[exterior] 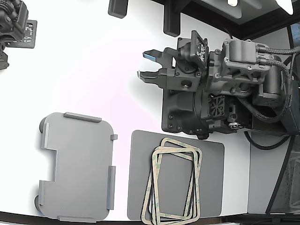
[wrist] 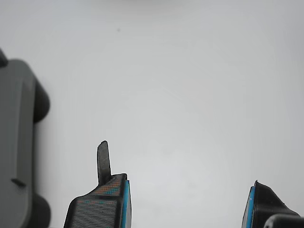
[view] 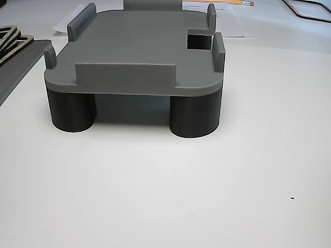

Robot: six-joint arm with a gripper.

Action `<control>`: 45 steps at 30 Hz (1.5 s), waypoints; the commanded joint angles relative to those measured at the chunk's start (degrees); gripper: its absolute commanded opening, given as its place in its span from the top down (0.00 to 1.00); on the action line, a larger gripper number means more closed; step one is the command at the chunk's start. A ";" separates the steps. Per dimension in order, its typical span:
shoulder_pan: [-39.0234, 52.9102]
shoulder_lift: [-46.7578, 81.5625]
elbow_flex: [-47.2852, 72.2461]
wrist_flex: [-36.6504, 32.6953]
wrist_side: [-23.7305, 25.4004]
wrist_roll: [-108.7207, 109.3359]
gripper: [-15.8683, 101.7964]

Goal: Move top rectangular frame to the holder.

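Three alike beige-tan frames lie stacked and fanned on a flat grey mat [exterior: 213, 159]; the top rectangular frame [exterior: 157, 159] lies uppermost. A corner of the stack shows in the other view [view: 13, 39]. The holder [exterior: 77, 166], a light grey tray with raised edge tabs, a notch and round feet, stands empty at the exterior view's left; it also shows in the wrist view [wrist: 16, 142] and fills the other view [view: 134, 51]. My gripper [exterior: 149, 64] is open and empty over bare white table, beyond the mat and apart from both. Its blue-padded fingertips [wrist: 111, 199] show in the wrist view.
The white table [exterior: 93, 70] carries a second dark arm [exterior: 14, 28] at the exterior view's top left and dark fixtures [exterior: 171, 18] along the far edge. My arm's bulky black base stands by the mat's far edge. The table's near edge runs just below the holder and mat.
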 commanded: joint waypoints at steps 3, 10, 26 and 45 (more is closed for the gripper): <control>-0.70 1.32 0.79 -13.36 -0.35 -1.93 0.02; -0.70 1.32 0.26 -13.97 -0.97 -4.13 0.02; 39.64 -14.68 -20.04 10.81 5.27 -31.90 0.02; 64.16 -50.19 -40.17 20.04 0.79 -27.77 0.03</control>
